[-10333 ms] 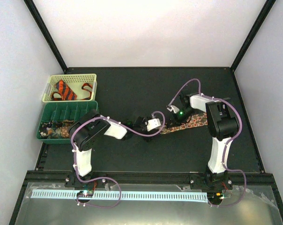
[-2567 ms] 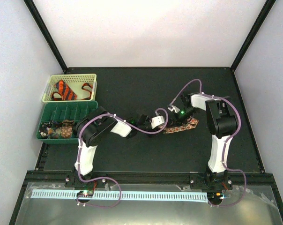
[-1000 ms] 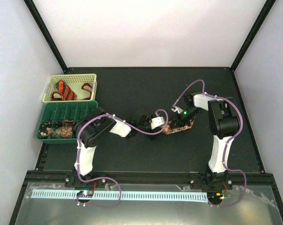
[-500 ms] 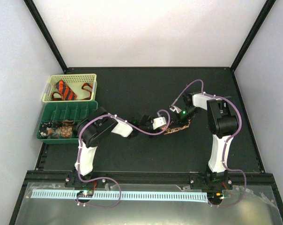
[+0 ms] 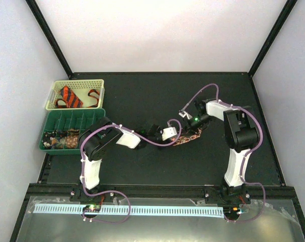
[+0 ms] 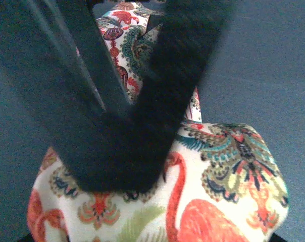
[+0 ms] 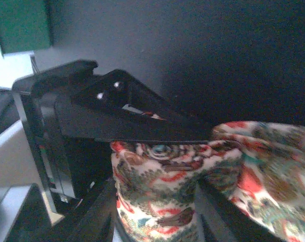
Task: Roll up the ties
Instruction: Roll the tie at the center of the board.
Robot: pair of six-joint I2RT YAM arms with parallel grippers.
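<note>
You have free black tabletop [image 5: 142, 96] at the far side, the near strip and along the right, but mid-table the left gripper [image 6: 123, 172] and right gripper [image 7: 152, 214] crowd the speckled tie [image 5: 195, 134] under looping purple cables [image 5: 208, 86], and the green tray [image 5: 77, 120] and yellow basket [image 5: 77, 81] block the left edge.

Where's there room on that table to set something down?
Bare tabletop lies along the far edge, from the yellow basket to the right side, and in the near middle, between the left arm and right arm. Crowded: the centre, where both arms meet at the tie, and the left, with basket and green tray.
</note>
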